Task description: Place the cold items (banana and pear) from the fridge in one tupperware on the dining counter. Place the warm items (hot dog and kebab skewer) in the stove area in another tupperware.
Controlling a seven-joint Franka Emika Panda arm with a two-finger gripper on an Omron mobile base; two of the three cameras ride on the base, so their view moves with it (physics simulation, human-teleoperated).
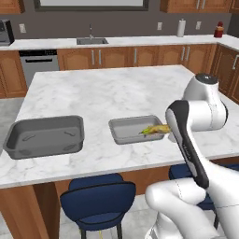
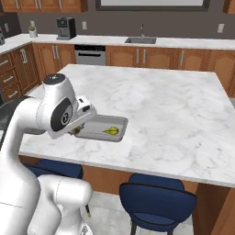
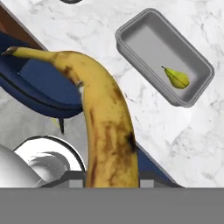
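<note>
Evidently fingers clamp the banana for delivery; tray at one o'clock holds the pear on the counter.

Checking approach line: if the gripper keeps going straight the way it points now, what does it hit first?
Likely the counter beside the tray, short of the pear; depth is unclear. The gripper holds the banana.

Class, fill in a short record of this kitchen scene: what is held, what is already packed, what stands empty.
Held: banana, in the gripper, above the counter's edge
Packed: pear, lying in the smaller light tray
Empty: larger dark tray
Surface: both trays rest on the marble island
Below: blue stools along the island's near side
</note>
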